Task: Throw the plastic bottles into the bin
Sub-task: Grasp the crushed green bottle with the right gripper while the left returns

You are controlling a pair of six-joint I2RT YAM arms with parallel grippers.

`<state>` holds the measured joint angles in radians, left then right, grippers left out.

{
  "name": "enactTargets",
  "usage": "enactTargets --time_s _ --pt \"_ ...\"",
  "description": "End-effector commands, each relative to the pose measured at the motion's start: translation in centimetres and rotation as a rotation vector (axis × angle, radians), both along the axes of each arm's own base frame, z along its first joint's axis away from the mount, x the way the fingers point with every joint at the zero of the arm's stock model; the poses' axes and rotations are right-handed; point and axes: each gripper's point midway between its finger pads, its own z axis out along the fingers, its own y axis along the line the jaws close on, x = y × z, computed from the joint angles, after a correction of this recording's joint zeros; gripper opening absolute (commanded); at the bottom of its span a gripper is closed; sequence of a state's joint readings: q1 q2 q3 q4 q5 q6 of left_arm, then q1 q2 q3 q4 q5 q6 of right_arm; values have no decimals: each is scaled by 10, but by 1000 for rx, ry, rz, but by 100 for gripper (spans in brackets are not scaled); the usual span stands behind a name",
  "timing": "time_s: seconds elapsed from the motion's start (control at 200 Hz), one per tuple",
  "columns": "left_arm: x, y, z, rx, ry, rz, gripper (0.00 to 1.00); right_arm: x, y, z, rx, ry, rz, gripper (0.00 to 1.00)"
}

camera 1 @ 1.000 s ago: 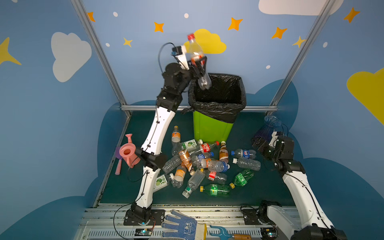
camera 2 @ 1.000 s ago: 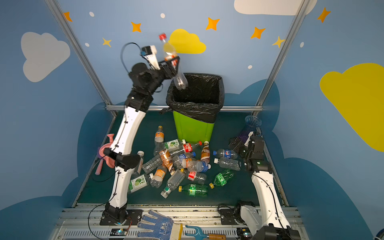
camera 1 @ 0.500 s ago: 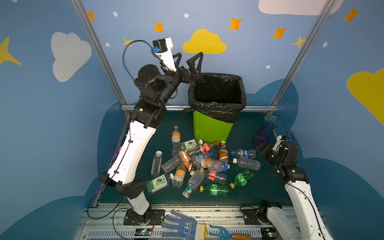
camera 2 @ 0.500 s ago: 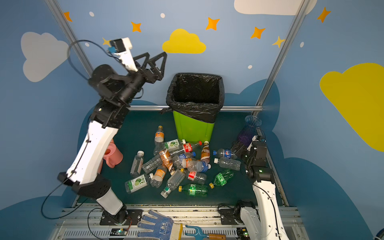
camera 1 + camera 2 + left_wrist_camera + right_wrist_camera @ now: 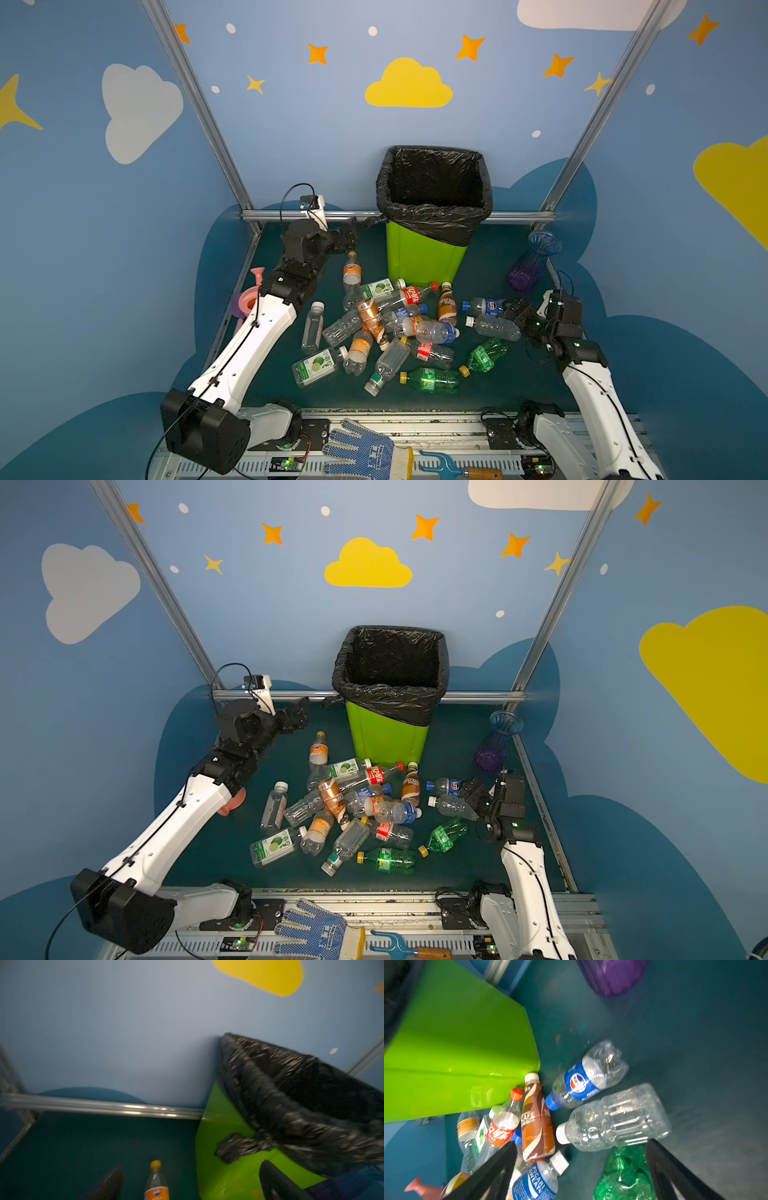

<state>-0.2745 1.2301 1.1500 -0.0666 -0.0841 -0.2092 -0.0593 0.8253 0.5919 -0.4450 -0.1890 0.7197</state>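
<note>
Left arm has dropped right down since a second ago, from up over the bin's rim to low on the far left of the floor; the bottle it was holding up there is gone from its jaws. The left gripper (image 5: 347, 237) (image 5: 192, 1172) now sits just left of the tall lime-green plastic bin (image 5: 424, 259) (image 5: 386, 739) (image 5: 226, 1180) with the black bag folded over its rim; jaws spread wide, nothing between them, though the wrist view is pretty blurry. A clear bottle with an orange label and yellow cap (image 5: 352, 270) (image 5: 318, 750) (image 5: 156, 1186) lies on the floor just near of that gripper, not touched.

The right gripper (image 5: 517, 311) (image 5: 473, 792) (image 5: 580, 1145) has edged in toward the pile from the right; jaws gaping as well, holding nothing. It hangs over a clear label-less bottle with a white cap (image 5: 492, 327) (image 5: 614, 1122), and whether a finger touches it I can't tell; a blue-labelled cola bottle with a blue cap (image 5: 486, 306) (image 5: 583, 1082) lies just far of that one, and a crushed green bottle (image 5: 484, 355) (image 5: 623, 1172) just near.

The rest of the plastic bottles (image 5: 395, 328) (image 5: 357, 808) are heaped on the dark green floor in front of the bin, mostly lying down; the bin stands at the far middle against the back rail. A ribbed blue-purple vase (image 5: 530, 266) stands far right; a pink watering can (image 5: 247, 300) peeks out behind the left arm.
</note>
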Motion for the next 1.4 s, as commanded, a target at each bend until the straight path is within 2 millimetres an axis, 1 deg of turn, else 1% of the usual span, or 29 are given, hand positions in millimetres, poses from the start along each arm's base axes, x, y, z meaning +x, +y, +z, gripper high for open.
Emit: enactTargets --time_s 0.0,0.09,0.17,0.255,0.325,0.536,0.596,0.696,0.886,0.981,1.056,1.186,1.252,1.347,1.397 --pt "-20 32 -8 -88 24 98 100 8 23 4 98 -38 67 94" --pt "-26 46 -47 -113 111 138 100 9 32 2 68 -27 99 94" --pt "-30 53 -73 -130 163 170 100 7 35 -2 32 10 106 94" --pt "-33 57 -91 -144 202 187 100 -7 32 -12 6 112 74 94" --pt "-35 60 -99 -140 220 201 100 -20 30 -22 0 190 53 94" --pt "-37 66 -105 -122 231 220 100 -61 30 -54 -13 349 32 93" --pt "-36 67 -106 -123 232 224 100 -69 30 -59 -13 372 27 93" --pt "-36 68 -107 -125 233 227 100 -75 32 -65 -13 394 32 93" --pt "-36 71 -108 -122 235 235 100 -80 35 -78 -48 466 52 92" --pt "-38 73 -108 -121 233 243 100 -75 37 -84 -53 468 52 92" --pt "-39 74 -109 -120 235 245 100 -68 43 -89 -43 461 61 92" --pt "-42 76 -111 -118 239 253 100 -66 52 -101 -49 509 93 93" --pt "-43 78 -111 -118 238 257 100 -68 54 -107 -65 535 107 91" --pt "-45 79 -112 -118 238 260 100 -70 57 -113 -71 552 113 84" --pt "-45 80 -112 -120 238 263 100 -70 58 -115 -72 553 114 82"
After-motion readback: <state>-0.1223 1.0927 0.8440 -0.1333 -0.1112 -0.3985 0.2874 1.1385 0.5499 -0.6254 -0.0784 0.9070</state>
